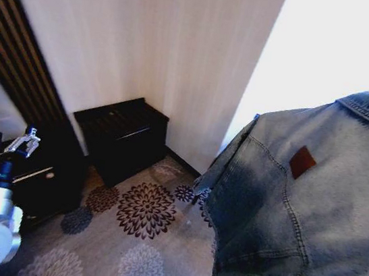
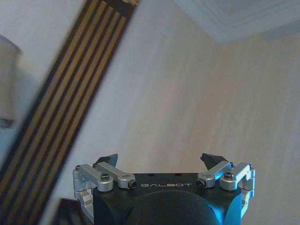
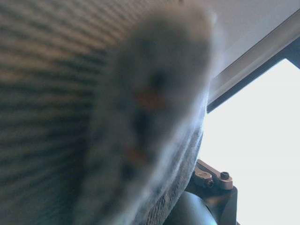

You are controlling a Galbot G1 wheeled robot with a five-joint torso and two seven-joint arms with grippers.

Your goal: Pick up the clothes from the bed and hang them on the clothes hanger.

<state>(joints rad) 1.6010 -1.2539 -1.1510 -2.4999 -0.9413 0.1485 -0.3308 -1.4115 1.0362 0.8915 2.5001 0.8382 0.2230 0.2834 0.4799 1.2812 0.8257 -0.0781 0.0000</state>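
Observation:
The clothes [image 1: 303,215], a faded light blue denim jacket, hang in the air at the right of the head view, back side toward me, with the brown patch [image 1: 302,161] showing. In the right wrist view the denim [image 3: 93,117] rises blurred straight out of my right gripper, hiding its fingertips; one metal link [image 3: 213,177] shows beside the cloth. My left gripper [image 1: 24,143] is raised at the far left, well away from the jacket. It stands open and empty [image 2: 161,159], facing the wall. The bed and the clothes hanger are out of view.
A dark low bench [image 1: 124,133] stands against the pale wall ahead. A black and gold slatted panel [image 1: 8,53] runs along the left. Flower-patterned carpet [image 1: 144,211] covers the floor between. A bright window [image 1: 346,44] glares behind the jacket.

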